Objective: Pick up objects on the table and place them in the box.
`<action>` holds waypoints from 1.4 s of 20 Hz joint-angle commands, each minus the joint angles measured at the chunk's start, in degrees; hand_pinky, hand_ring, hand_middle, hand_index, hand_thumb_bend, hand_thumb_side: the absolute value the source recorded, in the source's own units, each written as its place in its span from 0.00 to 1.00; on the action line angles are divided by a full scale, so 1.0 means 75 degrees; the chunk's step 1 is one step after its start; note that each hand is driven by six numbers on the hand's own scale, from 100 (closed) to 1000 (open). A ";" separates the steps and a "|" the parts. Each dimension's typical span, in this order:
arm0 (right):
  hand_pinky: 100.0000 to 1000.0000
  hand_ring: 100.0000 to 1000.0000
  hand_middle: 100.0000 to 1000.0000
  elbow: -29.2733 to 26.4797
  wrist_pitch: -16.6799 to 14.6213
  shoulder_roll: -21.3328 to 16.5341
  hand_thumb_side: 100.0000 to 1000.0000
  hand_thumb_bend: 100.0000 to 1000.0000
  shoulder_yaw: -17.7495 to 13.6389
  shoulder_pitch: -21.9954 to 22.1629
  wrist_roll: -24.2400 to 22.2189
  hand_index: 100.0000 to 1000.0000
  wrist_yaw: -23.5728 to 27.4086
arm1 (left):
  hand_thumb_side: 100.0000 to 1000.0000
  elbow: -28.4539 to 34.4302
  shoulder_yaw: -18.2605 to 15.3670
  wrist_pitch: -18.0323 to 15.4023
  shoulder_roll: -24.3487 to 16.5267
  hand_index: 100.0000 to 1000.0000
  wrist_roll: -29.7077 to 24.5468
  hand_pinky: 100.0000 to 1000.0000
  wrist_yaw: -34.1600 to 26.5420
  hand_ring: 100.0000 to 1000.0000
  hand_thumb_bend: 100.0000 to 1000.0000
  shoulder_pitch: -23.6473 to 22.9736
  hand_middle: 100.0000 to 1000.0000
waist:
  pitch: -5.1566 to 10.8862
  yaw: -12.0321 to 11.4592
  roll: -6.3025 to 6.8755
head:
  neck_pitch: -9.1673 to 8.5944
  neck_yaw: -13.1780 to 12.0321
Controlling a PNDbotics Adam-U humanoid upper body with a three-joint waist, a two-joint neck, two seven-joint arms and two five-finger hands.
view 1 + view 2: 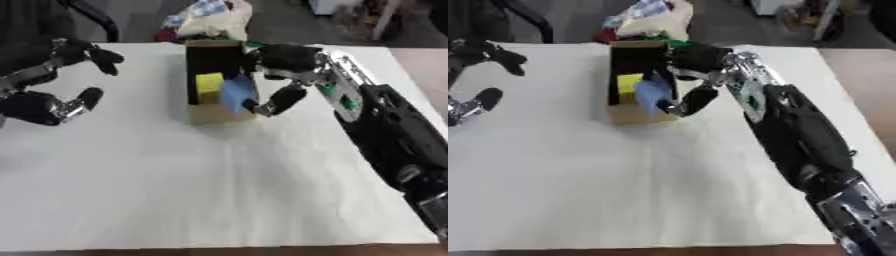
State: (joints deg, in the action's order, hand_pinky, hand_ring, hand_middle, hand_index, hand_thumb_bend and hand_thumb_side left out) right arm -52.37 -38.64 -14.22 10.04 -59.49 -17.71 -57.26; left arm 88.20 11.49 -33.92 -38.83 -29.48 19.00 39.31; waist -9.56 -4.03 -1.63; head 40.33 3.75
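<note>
Fingers of your right hand (278, 75) pinch a blue block (237, 93) over the open brown cardboard box (214, 114) — yellow block (208, 83) inside; left hand (52, 105) open.

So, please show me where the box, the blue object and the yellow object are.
box (213, 114), left eye view, near cardboard wall.
blue object (236, 91), left eye view, its middle.
yellow object (208, 84), left eye view, its front face.

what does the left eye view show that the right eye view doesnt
Only the left eye view shows the left hand whole, open beside the box. Only the right eye view shows more of the right arm down to its silver lower part near the corner. Both show the cardboard box on the white table, a yellow block inside, and the right hand holding a blue object at the box.
</note>
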 commanded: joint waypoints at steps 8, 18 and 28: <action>0.80 0.75 0.62 0.0365 0.1334 0.0581 0.34 0.00 -0.0880 -0.0317 0.0605 0.80 -0.1401 | 0.80 0.0177 -0.0055 -0.0209 -0.0049 0.93 -0.0370 0.75 -0.0168 0.68 0.00 0.0111 0.64 | 0.0141 -0.0146 -0.0009 | -0.0123 0.0154; 0.82 0.79 0.78 0.1026 0.1617 0.0618 0.42 0.08 -0.1201 -0.0198 0.0953 0.98 -0.2733 | 0.80 0.0177 -0.0136 -0.0164 -0.0091 0.93 -0.0398 0.75 -0.0208 0.68 0.00 0.0034 0.63 | 0.0090 -0.0097 0.0001 | -0.0144 0.0144; 0.83 0.81 0.88 0.0970 0.1809 0.0421 0.54 0.17 -0.1421 -0.0167 0.1182 1.00 -0.2956 | 0.80 0.0149 -0.0185 -0.0151 -0.0111 0.93 -0.0369 0.75 -0.0190 0.68 0.00 -0.0056 0.63 | 0.0124 0.0027 0.0024 | -0.0119 0.0112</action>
State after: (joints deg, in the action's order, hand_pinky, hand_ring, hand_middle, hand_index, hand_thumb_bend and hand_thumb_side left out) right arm -43.67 -25.21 -9.51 -0.15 -59.75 -9.29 -79.51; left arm 88.47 11.02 -33.11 -38.33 -30.29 17.61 38.25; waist -9.73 -3.87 -1.80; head 39.73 4.67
